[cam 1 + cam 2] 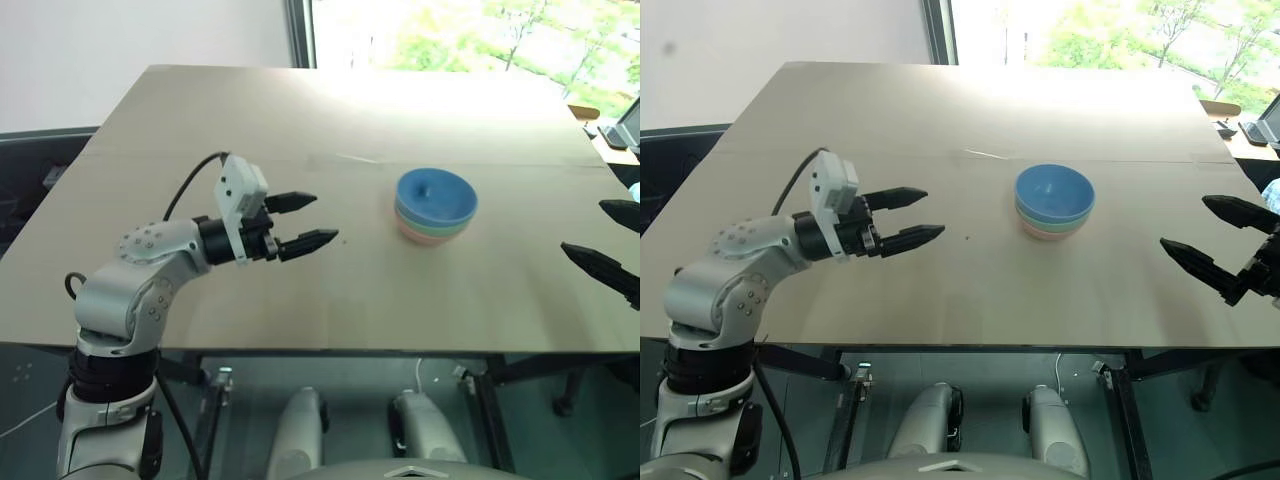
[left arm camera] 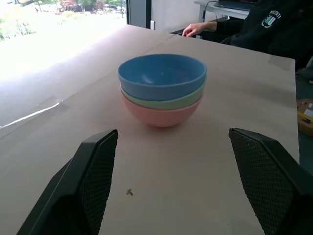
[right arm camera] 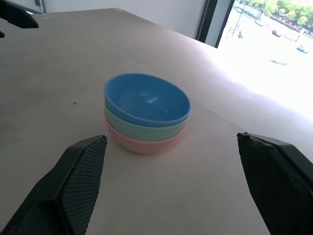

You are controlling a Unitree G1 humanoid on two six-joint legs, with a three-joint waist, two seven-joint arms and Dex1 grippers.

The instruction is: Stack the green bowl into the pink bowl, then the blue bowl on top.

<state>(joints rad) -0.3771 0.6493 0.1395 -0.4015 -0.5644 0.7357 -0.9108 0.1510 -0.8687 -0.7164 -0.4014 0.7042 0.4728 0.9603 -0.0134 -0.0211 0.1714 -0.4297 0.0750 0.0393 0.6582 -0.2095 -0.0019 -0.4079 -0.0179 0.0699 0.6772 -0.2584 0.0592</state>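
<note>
While both hands hang open, the left hand (image 1: 305,222) at centre-left and the right hand (image 1: 1208,238) at the right edge, the blue bowl (image 1: 435,195) tops the green bowl (image 2: 164,102) inside the pink bowl (image 2: 160,116) on the bench (image 1: 300,120), right of centre.

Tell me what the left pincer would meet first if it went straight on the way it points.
Probably the bowl stack: the left pincer faces it, pink bowl lowest, likely hit first, though height is unclear.
</note>
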